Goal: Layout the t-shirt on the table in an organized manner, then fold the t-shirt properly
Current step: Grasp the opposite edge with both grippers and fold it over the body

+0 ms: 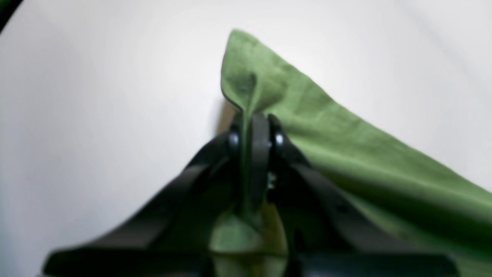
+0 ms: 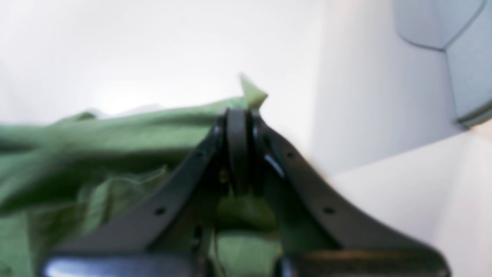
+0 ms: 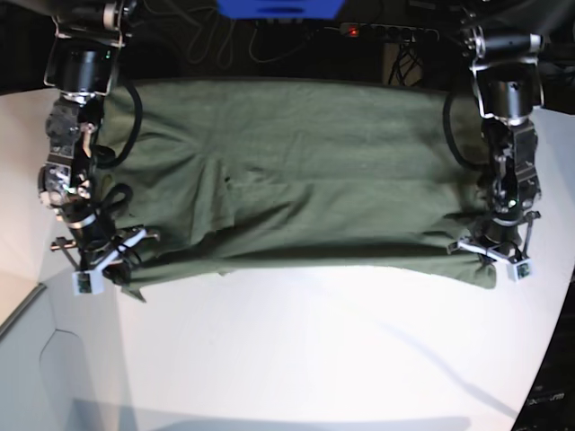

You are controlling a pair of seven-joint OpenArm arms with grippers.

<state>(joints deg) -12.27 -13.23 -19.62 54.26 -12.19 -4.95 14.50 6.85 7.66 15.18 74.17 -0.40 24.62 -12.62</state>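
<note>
The olive-green t-shirt (image 3: 296,171) lies spread wide across the far half of the white table (image 3: 305,350), its near edge bunched into a long fold. At the right of the base view, my left gripper (image 3: 490,260) is shut on the shirt's near right corner. The left wrist view shows that gripper (image 1: 255,119) pinching a peak of cloth (image 1: 346,150) lifted off the table (image 1: 96,115). My right gripper (image 3: 119,272) is shut on the shirt's near left corner. From the right wrist, its jaws (image 2: 238,113) are closed with a small tip of the shirt (image 2: 115,130) poking out.
Cables, a power strip (image 3: 386,31) and a blue box (image 3: 278,7) sit in the dark behind the table's far edge. At the lower left, the table's curved edge (image 3: 49,346) borders a grey area. Bare white tabletop lies in front of the shirt.
</note>
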